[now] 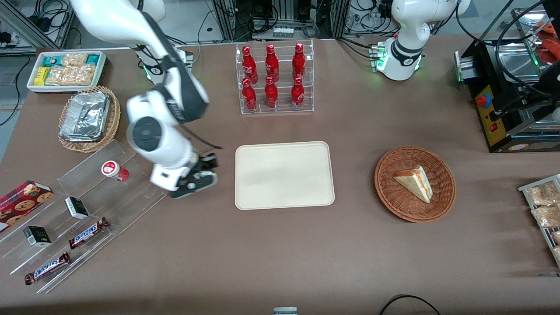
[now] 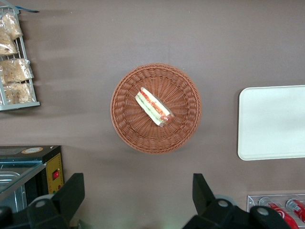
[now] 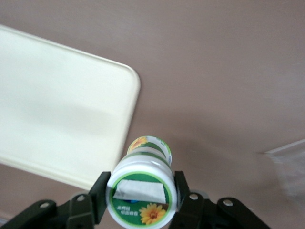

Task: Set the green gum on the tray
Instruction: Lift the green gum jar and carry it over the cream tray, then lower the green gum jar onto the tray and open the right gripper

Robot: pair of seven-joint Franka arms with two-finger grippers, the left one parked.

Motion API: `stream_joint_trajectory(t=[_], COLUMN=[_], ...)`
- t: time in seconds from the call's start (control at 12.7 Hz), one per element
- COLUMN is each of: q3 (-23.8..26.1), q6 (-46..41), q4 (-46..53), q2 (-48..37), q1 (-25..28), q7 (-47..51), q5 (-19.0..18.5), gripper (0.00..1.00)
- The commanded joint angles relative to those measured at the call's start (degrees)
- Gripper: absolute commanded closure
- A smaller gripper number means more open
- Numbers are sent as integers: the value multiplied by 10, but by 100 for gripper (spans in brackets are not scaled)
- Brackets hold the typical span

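White-bodied, green-lidded gum bottle (image 3: 141, 196) sits pinched between my gripper's (image 3: 141, 199) two black fingers (image 3: 99, 196), one pressed to each side of its lid. I read the gripper (image 1: 197, 176) as hanging above the brown table (image 1: 280, 245), just beside the flat cream-beige rectangular plastic tray (image 1: 284, 175) at its edge toward the working arm's end. In the front view the bottle is hidden under the wrist, so I judge it probably clear of the tray. A red-lidded gum bottle (image 1: 114, 170) stands on the clear acrylic rack (image 1: 78, 210), well apart from the tray.
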Motion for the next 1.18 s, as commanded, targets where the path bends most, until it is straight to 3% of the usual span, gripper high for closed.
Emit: stream_joint_trajectory(t=[0.0, 0.24, 0.55, 0.94, 1.02, 1.1], q3=[-8, -8, -8, -8, -9, -9], q6=[21, 35, 100, 160, 168, 174], q4=[58, 116, 119, 119, 119, 118], q2=[61, 120, 165, 201, 206, 207], q1=[56, 106, 155, 182, 182, 182], q7=[102, 211, 298, 326, 325, 325], q5=[14, 12, 10, 8, 8, 6], gripper=[100, 100, 100, 100, 99, 86])
